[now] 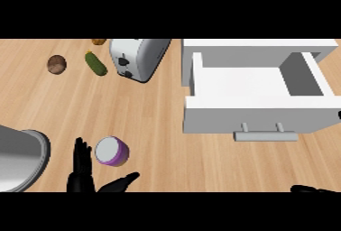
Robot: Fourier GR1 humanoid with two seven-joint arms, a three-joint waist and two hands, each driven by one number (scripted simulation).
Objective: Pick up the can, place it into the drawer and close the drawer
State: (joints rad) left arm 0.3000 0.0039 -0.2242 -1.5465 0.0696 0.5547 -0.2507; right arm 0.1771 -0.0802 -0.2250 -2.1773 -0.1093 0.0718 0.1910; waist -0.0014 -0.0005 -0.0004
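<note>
Head view: left hand [82, 169], fingers close together, flanks the round purple can [111, 151] near the boxy white drawer [256, 85].

Light wood counter [166, 149], grain running front to back. Sitting on it: a purple can [111, 151] near the front left, a toaster [138, 57] at the back with a green cucumber [96, 63] and a brown round thing [57, 64] to its left. White drawer [256, 97] unit on the right, pulled open. Grey metal pot [20, 158] at the left edge.
</note>
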